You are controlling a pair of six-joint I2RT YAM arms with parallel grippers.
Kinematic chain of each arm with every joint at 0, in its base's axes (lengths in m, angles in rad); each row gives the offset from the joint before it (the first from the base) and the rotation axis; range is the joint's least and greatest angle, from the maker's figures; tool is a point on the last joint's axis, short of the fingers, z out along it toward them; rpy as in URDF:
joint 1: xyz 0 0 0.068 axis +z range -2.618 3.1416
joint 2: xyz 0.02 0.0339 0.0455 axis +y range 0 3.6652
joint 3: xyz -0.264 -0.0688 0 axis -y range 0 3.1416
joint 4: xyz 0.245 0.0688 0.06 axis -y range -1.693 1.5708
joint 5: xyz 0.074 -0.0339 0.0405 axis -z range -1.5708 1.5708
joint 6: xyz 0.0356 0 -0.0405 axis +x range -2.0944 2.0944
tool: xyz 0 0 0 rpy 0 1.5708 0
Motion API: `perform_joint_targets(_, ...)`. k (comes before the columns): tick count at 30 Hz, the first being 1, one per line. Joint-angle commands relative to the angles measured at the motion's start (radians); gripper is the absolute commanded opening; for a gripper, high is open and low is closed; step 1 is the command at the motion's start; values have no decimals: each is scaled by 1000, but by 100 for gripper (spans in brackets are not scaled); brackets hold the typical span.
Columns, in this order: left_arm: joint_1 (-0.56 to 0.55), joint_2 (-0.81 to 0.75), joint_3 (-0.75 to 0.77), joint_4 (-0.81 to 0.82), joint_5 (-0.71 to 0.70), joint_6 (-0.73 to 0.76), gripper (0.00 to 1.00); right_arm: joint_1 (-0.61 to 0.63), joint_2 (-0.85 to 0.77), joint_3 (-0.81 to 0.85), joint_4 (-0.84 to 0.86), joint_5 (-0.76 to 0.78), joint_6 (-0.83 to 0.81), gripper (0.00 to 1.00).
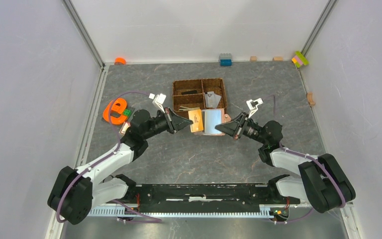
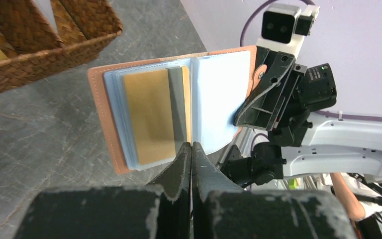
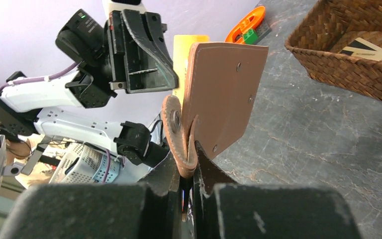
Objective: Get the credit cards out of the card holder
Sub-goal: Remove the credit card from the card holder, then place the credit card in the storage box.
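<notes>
The salmon-pink card holder [image 1: 213,122] hangs open above the table between my two grippers. In the left wrist view its clear sleeves [image 2: 219,99] face the camera. A gold-tan card [image 2: 149,114] sits in the left sleeve, with a dark grey stripe along it and a thin yellow card edge [image 2: 186,99] by the spine. My left gripper [image 2: 191,145] is shut, its tips pinching at that yellow edge. My right gripper [image 3: 189,164] is shut on the holder's snap tab and cover [image 3: 224,89]. A yellow card [image 3: 184,55] shows past the cover. No pinkish-copper card is in view.
A brown woven divided basket [image 1: 199,82] with a few flat items stands just behind the holder. An orange object [image 1: 115,109] lies to the left. Small blocks [image 1: 225,59] sit along the back wall and one block [image 1: 311,98] by the right wall.
</notes>
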Motion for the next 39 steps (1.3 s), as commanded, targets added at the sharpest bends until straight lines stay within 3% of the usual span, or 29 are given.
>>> perform_joint_targets(1, 8, -37, 0, -40, -88, 65, 2, -12, -25, 4, -36, 30, -39, 1)
perform_joint_targets(8, 8, -48, 7, -86, -137, 93, 2, -35, -61, 29, -262, 90, -153, 1)
perform_joint_targets(13, 8, -63, 8, -122, -176, 125, 2, -53, -137, 66, -507, 206, -282, 1)
perform_joint_targets(17, 7, -76, 2, -129, -199, 139, 2, -65, -197, 74, -607, 293, -339, 1)
perform_joint_targets(28, -1, -19, 17, -133, -242, 135, 2, -71, -259, 61, -667, 388, -373, 0)
perform_joint_targets(33, -1, -23, 75, -244, -389, 112, 2, -71, -276, 59, -668, 385, -370, 0)
perform_joint_targets(39, -1, 7, 172, -326, -437, 112, 2, -73, -286, 55, -679, 411, -377, 0)
